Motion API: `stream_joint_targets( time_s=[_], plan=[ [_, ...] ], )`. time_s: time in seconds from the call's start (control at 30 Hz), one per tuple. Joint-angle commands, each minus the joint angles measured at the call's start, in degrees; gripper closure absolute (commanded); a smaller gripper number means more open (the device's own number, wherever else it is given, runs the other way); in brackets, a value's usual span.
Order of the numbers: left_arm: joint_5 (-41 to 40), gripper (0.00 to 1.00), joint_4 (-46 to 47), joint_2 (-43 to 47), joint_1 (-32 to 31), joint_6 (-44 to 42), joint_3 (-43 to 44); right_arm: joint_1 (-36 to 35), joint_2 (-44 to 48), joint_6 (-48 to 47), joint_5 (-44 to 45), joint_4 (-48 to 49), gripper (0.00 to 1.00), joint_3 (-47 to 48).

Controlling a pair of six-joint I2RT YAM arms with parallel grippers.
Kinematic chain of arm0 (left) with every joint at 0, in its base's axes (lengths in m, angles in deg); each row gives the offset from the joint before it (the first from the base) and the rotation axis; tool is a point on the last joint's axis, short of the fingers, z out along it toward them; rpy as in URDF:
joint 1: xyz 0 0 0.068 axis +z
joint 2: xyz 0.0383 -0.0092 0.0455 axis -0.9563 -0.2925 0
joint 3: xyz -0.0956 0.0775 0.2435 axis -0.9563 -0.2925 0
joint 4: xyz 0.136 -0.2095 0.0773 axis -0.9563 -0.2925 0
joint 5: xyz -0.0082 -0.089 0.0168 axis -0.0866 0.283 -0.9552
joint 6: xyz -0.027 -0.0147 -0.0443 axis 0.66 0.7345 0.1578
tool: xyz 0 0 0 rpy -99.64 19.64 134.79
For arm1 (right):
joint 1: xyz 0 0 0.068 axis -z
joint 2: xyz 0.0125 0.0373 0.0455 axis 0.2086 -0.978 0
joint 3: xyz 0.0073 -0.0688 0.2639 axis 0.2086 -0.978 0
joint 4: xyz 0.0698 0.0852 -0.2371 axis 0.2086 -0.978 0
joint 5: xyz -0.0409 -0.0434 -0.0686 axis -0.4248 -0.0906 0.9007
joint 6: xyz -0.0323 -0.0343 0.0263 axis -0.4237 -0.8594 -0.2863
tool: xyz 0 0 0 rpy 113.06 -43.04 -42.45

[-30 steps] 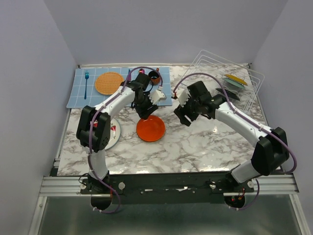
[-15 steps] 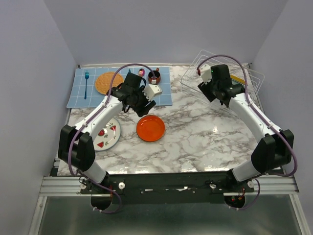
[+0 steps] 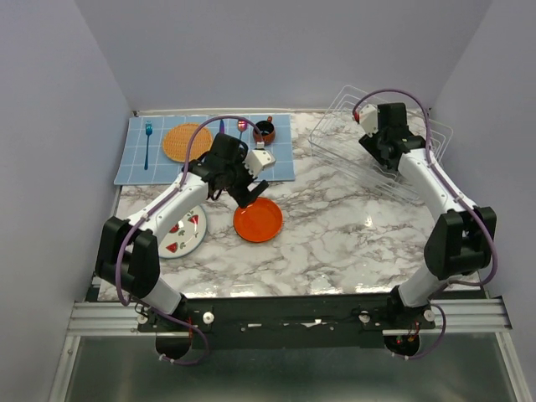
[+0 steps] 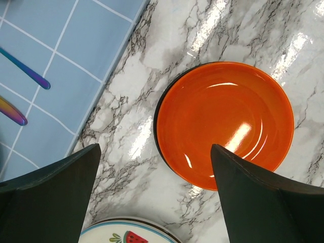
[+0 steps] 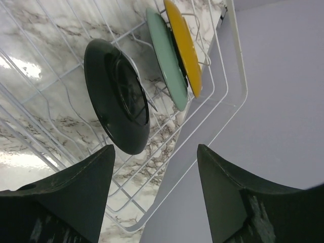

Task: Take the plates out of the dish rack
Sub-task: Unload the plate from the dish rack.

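The left claw [image 4: 154, 148] hangs spread wide over the orange plate [image 4: 225, 124], which lies flat on the marble desk [image 4: 243, 30]. The right claw [image 5: 154, 148], also spread and empty, faces the dish rack [image 3: 333, 134], where a black plate [image 5: 119, 98], a green plate [image 5: 167, 61] and a yellow plate [image 5: 183, 45] stand on edge.

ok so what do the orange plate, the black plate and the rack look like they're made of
Orange plate: glazed ceramic or glossy plastic, sharp highlights. Black plate: likewise glossy, hard to tell which. Dish rack: thin white-coated wire, probably metal.
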Motion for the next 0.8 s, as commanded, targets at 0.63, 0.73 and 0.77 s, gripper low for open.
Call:
stream_joint_targets(
  time_s=[0.63,0.73,0.77],
  plan=[
    [-1.9,0.01,1.0,0.4,0.8,-0.1,1.6,2.4,-7.2,-2.2,-0.2,6.4,0.34,-6.4],
    [-2.4,0.01,0.9,0.4,0.8,-0.1,1.5,2.8,-8.5,-2.2,-0.3,6.5,0.39,-5.5],
    [-2.6,0.01,1.1,0.4,0.8,-0.3,1.4,2.9,-9.0,-2.1,-0.5,6.4,0.42,-5.3]
  ],
)
